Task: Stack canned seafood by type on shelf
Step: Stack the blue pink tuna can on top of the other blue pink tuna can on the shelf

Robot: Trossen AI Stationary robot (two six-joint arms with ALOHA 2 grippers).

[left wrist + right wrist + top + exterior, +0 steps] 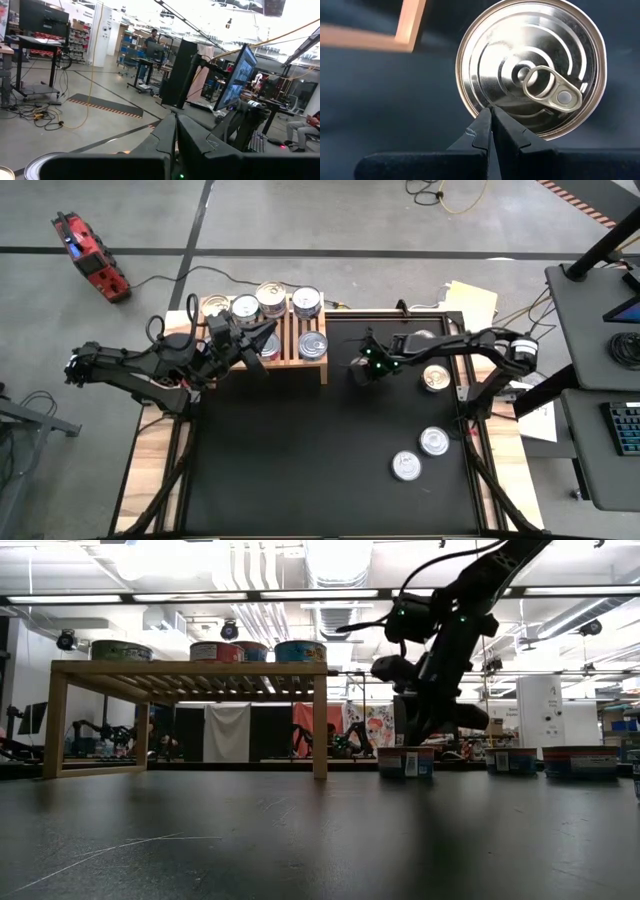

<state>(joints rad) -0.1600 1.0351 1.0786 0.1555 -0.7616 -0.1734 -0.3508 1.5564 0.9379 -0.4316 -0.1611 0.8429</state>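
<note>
Cans (421, 454) dot black tabletop (300, 470), workshop behind

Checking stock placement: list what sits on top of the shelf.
On the shelf, the high view shows six cans: four along the back edge and two in front. The shut left gripper hovers over its left part, so anything beneath is hidden.

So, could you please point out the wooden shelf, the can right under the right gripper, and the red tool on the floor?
shelf (311, 369): high view, bare slats at its right end.
can (520, 55): right wrist view, silver lid above the pull tab.
red tool (88, 256): high view, middle of its body.
</note>
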